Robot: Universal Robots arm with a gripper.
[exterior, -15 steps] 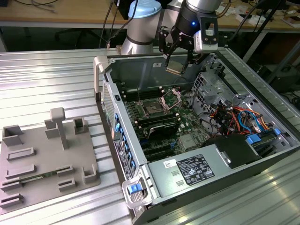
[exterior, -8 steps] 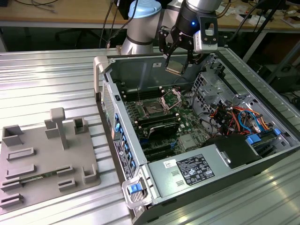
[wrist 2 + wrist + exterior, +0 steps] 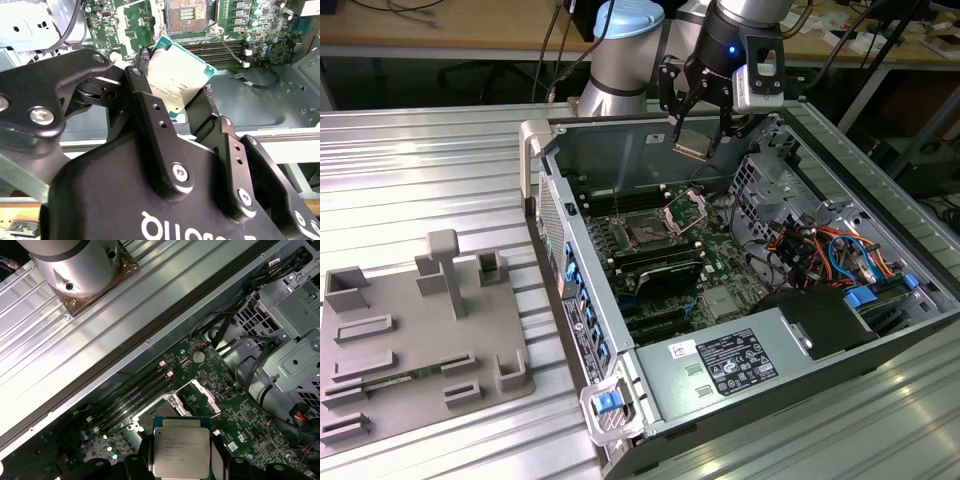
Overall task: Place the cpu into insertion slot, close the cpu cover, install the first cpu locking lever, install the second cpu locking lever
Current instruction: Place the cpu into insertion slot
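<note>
**Chip held by its edges in the air, socket open below: tilt and slip are the worries**

The black fingers (image 3: pixel 150 112) of the gripper (image 3: pixel 176 92) are clamped on two opposite edges of the cpu (image 3: pixel 179 75), a small flat square chip with a dull silver-tan metal face. In the second wrist view the chip sits tilted between the pads and touches nothing else. The exterior view shows it high over the far side of the open grey metal computer case (image 3: pixel 548 195), well above the green motherboard (image 3: pixel 720 265).

Below it the insertion slot (image 3: pixel 645 233), a small dark square socket with a silvery rim, lies bare. The cpu cover (image 3: pixel 686 207), a thin silvery hinged frame, stands raised just beside it. Long black memory slots (image 3: pixel 132 396) run alongside.

Risks, as judged:
- The grip is on thin edges only, so a jolt could twist the chip or drop it onto the board.
- If the tilt is carried down, one corner would land first and could bend the socket contacts.
- Whether the chip's rotation matches the socket cannot be told from here.
- The raised cover stands near the way down, where a finger or a chip corner could catch on it.
</note>
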